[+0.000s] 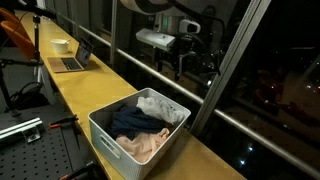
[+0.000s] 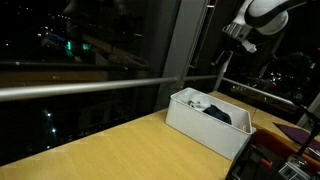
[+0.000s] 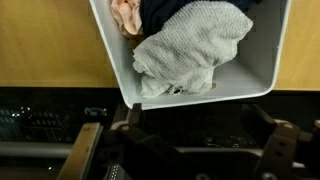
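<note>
A white plastic bin [image 1: 104, 140] stands on the long wooden counter [image 1: 90, 88]. It holds a grey-white knit cloth [image 1: 162, 105], a dark navy garment [image 1: 130, 122] and a peach cloth [image 1: 146, 147]. My gripper [image 1: 180, 64] hangs in the air above and behind the bin's far end, by the window railing. It is open and holds nothing. In the wrist view the bin [image 3: 200, 98] fills the top, with the knit cloth [image 3: 190, 45] nearest my gripper [image 3: 197, 135], whose dark fingers [image 3: 130, 125] stand wide apart. In an exterior view the gripper [image 2: 224, 56] is high above the bin [image 2: 200, 128].
A laptop [image 1: 72, 60] and a small white bowl [image 1: 60, 44] sit at the counter's far end. A dark window with a metal railing [image 1: 150, 70] runs along the counter. An orange chair [image 1: 14, 35] and a metal breadboard table [image 1: 25, 150] stand on the room side.
</note>
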`<state>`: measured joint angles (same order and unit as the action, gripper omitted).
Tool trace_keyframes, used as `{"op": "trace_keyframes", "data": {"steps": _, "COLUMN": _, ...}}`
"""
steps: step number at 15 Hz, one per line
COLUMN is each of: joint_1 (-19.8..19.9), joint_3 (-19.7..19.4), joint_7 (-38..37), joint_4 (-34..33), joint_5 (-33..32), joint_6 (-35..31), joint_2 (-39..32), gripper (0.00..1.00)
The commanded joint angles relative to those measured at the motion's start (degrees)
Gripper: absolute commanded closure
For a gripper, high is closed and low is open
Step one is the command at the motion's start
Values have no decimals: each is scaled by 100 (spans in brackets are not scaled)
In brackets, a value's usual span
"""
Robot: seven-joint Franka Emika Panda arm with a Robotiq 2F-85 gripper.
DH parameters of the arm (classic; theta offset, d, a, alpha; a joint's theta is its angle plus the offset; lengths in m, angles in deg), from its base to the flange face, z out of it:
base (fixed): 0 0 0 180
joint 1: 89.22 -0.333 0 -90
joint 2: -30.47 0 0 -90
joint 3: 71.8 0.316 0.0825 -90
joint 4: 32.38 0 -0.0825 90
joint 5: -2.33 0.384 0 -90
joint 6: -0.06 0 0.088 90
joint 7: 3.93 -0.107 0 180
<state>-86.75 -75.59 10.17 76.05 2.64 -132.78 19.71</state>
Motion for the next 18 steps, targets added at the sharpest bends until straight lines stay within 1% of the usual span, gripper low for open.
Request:
{"op": "trace_keyframes", "data": {"steps": 1, "joint_1": 162, "joint_3": 164, "joint_7": 169, "joint_4": -811, "joint_5": 322, "joint_6": 3, "joint_2": -903, "gripper": 0}}
{"op": "trace_keyframes", "data": {"steps": 6, "joint_1": 329, "joint_3": 362, "joint_7": 217, "joint_4": -1323, "joint_5": 612, "joint_6": -32, "joint_2": -1873, "gripper": 0}}
{"op": "trace_keyframes", "data": {"steps": 10, "joint_1": 449, "joint_3": 532, "joint_7": 192, "joint_4": -1629, "joint_5": 773, "joint_6": 36, "joint_2": -2519, "gripper": 0}}
{"op": "trace_keyframes", "data": {"steps": 13, "joint_1": 488, "joint_3": 568, "joint_7": 160, "joint_4": -1645, "joint_5": 728, "joint_6": 13, "joint_2": -2909, "gripper": 0}}
{"op": "trace_keyframes", "data": {"steps": 16, "joint_1": 513, "joint_3": 549, "joint_7": 120, "joint_4": -1499, "joint_5": 687, "joint_6": 11, "joint_2": -3175, "gripper": 0}}
{"op": "trace_keyframes", "data": {"steps": 17, "joint_1": 526, "joint_3": 540, "joint_7": 100, "joint_4": -1452, "joint_5": 682, "joint_6": 22, "joint_2": -3221, "gripper": 25}}
{"op": "trace_keyframes", "data": {"steps": 18, "joint_1": 525, "joint_3": 505, "joint_7": 43, "joint_4": -1352, "joint_5": 655, "joint_6": 50, "joint_2": -3183, "gripper": 26}}
